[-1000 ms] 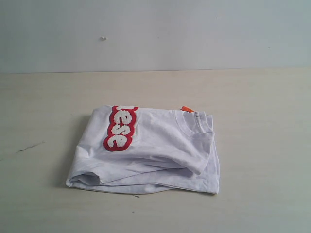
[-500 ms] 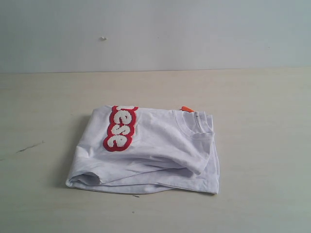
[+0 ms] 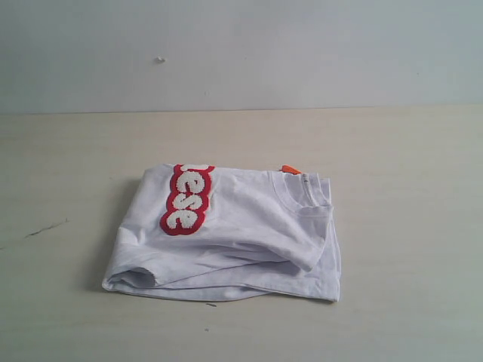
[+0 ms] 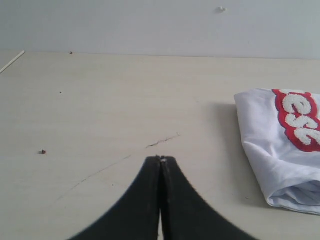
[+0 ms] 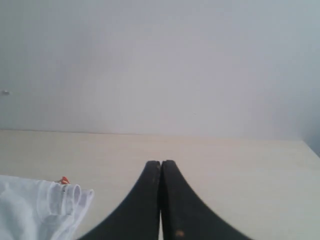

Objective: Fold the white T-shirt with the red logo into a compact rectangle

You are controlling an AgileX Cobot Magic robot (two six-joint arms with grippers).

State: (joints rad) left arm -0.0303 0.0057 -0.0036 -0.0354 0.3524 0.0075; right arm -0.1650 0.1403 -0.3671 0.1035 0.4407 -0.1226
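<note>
A fold of the white shirt hides part of the red logo; only the letters "ese" show. The orange neck tag is mostly hidden behind the collar. Both wrist views cut the shirt off at an edge. A speck on the wall is too small to identify.

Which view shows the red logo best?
Exterior view: the red logo shows its whole exposed stretch. Left wrist view crops it at the frame edge. Right wrist view shows only the white T-shirt, no logo.
</note>
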